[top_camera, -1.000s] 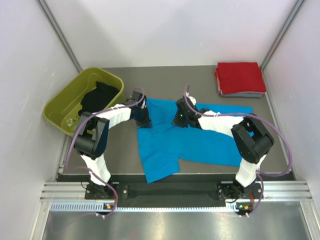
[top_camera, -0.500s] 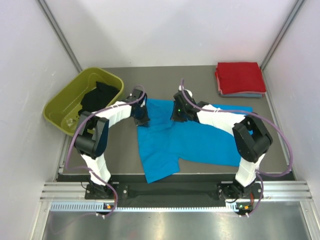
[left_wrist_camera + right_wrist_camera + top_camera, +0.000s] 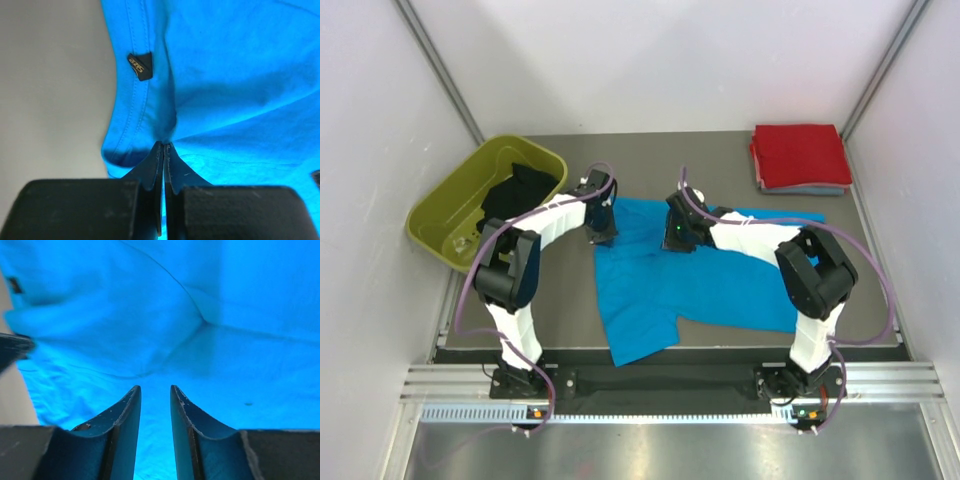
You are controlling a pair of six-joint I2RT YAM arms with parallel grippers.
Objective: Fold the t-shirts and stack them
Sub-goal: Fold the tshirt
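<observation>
A turquoise-blue t-shirt (image 3: 710, 285) lies partly folded and rumpled in the middle of the table. My left gripper (image 3: 603, 234) is at the shirt's far left corner, and its jaws (image 3: 164, 144) are shut on a pinch of the turquoise hem beside a small black label (image 3: 140, 65). My right gripper (image 3: 677, 237) hovers over the shirt's far edge, and its jaws (image 3: 155, 389) stand open with only cloth below. A folded red t-shirt (image 3: 799, 154) rests on a folded grey-blue t-shirt (image 3: 812, 189) at the far right. A black t-shirt (image 3: 518, 190) lies in the tub.
An olive-green plastic tub (image 3: 438, 219) stands at the far left of the table. Grey walls with metal rails close in the table on three sides. The arm bases are bolted along the near edge.
My right gripper has opened and let go of the turquoise cloth. My left gripper, still shut on the hem, has drawn the corner a little farther away.
</observation>
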